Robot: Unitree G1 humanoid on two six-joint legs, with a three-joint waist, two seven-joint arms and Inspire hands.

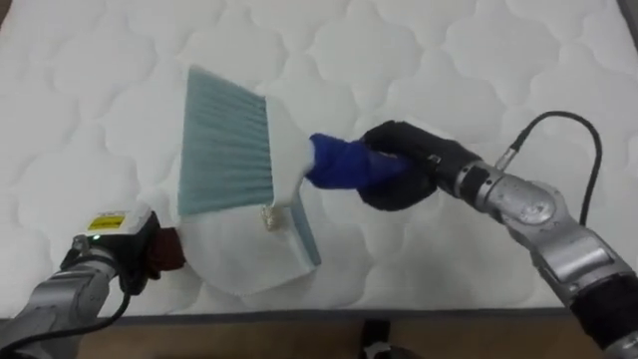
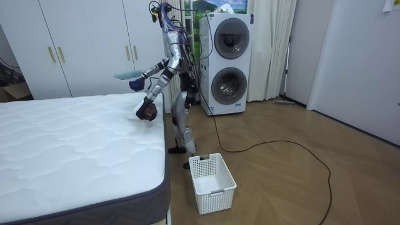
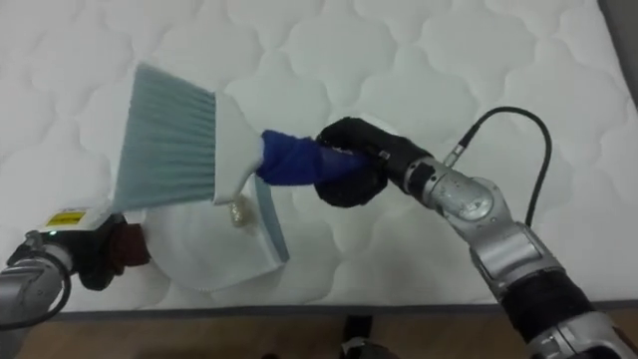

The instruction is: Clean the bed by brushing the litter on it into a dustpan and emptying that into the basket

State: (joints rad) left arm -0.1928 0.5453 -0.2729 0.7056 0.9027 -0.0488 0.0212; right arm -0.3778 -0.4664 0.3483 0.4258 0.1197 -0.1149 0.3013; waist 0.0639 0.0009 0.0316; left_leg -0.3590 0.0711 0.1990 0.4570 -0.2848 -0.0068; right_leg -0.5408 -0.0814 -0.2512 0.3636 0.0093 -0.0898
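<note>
My right hand (image 1: 404,165) clenches the blue-handled, pale-bristled brush (image 1: 227,145), extending left above the white plastic dustpan (image 1: 234,267); lower left, left hand (image 1: 152,254): grip unclear.

Blue brush (image 1: 227,145), white dustpan (image 1: 239,261), quilted mattress (image 1: 449,60)

Can see the left robot hand (image 1: 158,249), beside the white plastic dustpan (image 1: 237,261). Cannot identify the tiny pale speck (image 1: 267,217) there. Cannot trace the blue handle end of the teal-bristled brush (image 1: 227,145) inside the black right robot hand (image 1: 404,168).
</note>
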